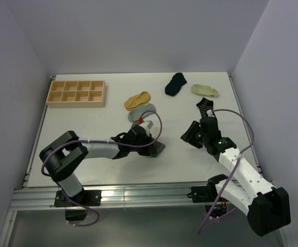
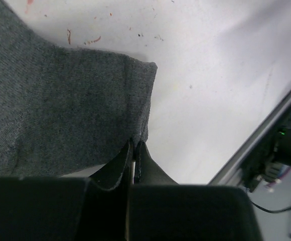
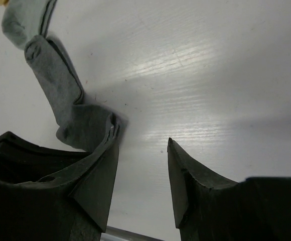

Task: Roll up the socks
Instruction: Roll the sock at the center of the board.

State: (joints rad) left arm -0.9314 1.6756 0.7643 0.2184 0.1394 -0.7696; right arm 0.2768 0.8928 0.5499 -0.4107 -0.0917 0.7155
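From the top view, my left gripper (image 1: 149,144) sits low on the table (image 1: 103,123), at the dark grey sock (image 1: 160,148). My right gripper (image 1: 189,135) is well apart from it, near the striped sock (image 1: 205,106). The light grey sock (image 1: 142,111) and yellow sock (image 1: 137,99) lie just beyond the left arm.

Left wrist: the left gripper (image 2: 134,146) is clenched on the hem of the dark grey sock (image 2: 60,110).

Right wrist: the right gripper (image 3: 143,148) is spread, with nothing between its jaws. The dark grey sock (image 3: 65,95) trails off to the left.

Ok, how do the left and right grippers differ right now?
The left gripper is shut, its fingers pinching the edge of the dark grey sock. The right gripper is open, with nothing between its fingers. The left gripper is at the sock, while the right gripper is apart from it, over bare table. The left sits low over the table, the right higher.
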